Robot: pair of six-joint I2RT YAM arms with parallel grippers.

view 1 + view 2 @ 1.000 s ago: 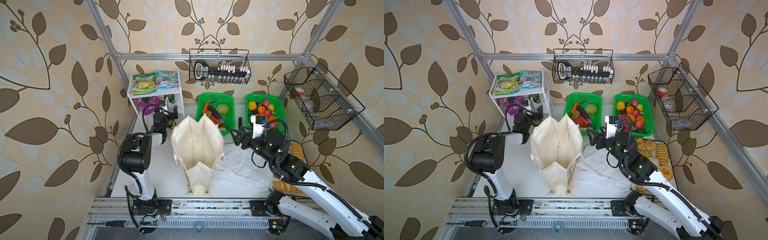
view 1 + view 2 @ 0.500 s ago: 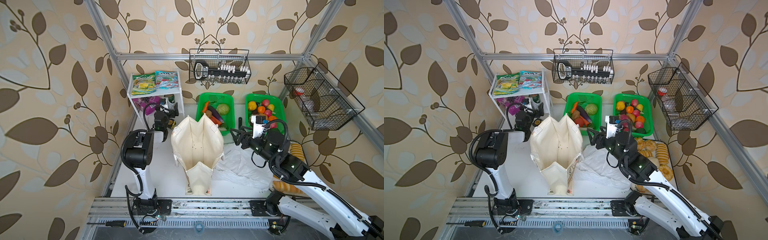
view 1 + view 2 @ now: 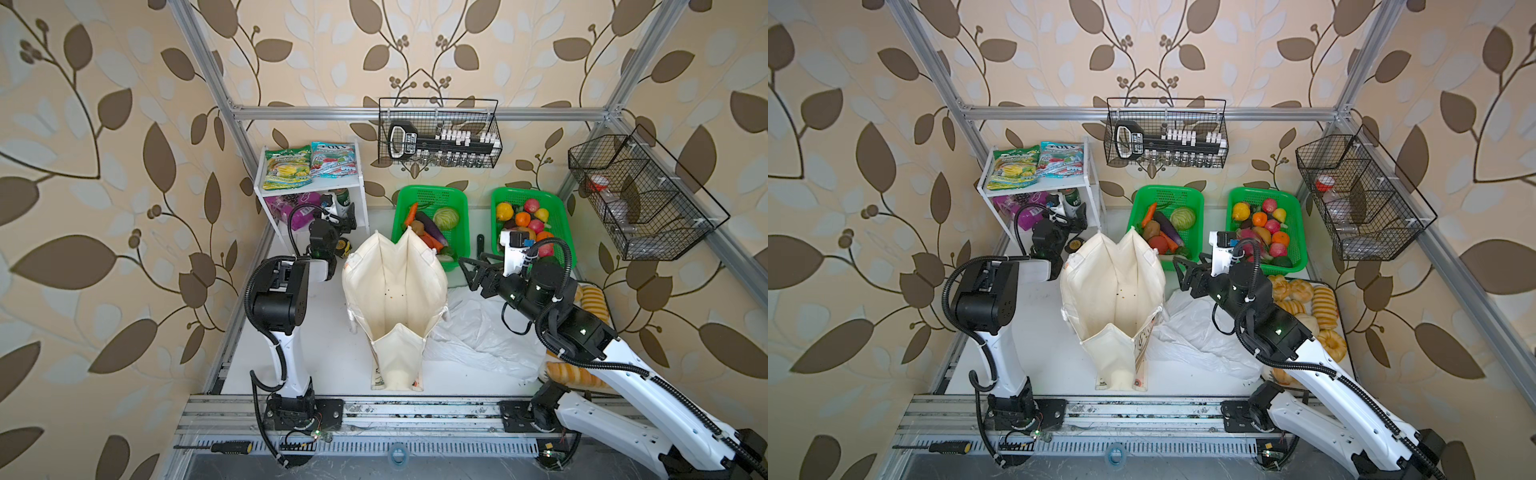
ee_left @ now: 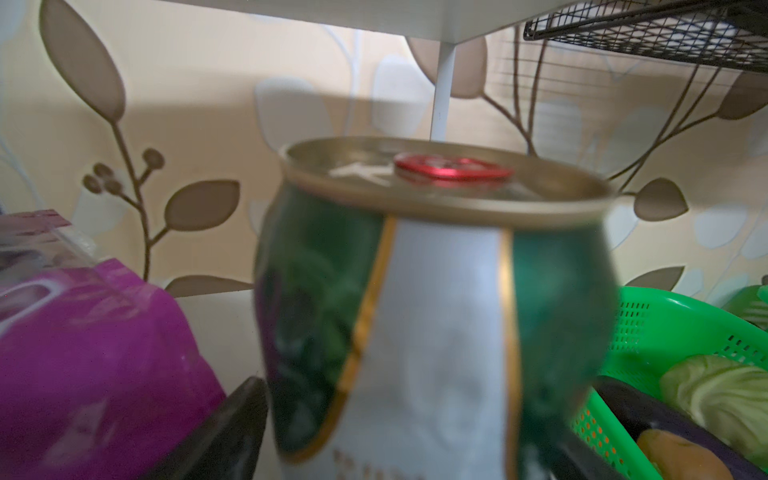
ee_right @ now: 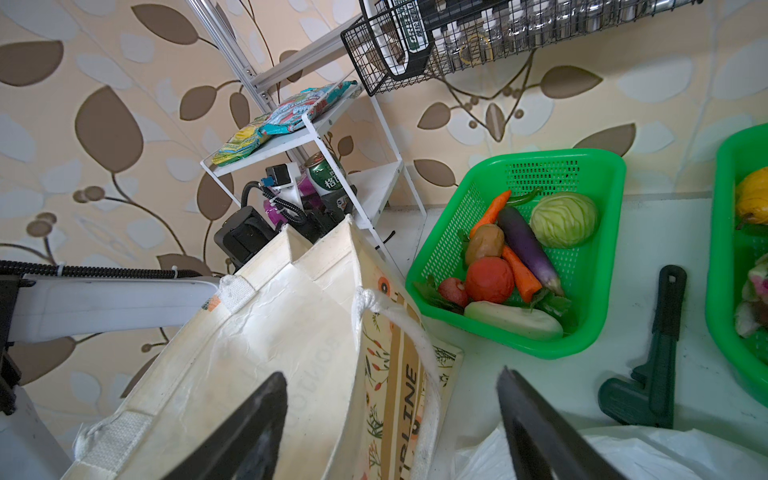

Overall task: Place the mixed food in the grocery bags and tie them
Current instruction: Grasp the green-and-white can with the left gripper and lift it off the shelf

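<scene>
We see the can (image 4: 432, 316) upright on the lower shelf (image 5: 374, 187), straight ahead between the left fingers (image 4: 224, 436), which are spread wide either side (grip unclear). The right fingers (image 5: 249, 432), farther off, gape empty beside the tote (image 5: 270, 332).

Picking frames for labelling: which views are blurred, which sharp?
Left wrist view: the green-and-white metal drink can and purple plastic pouch are close and blurred. Right wrist view: sharp on the green plastic mesh basket. Both top views: crisp, evenly lit.
</scene>
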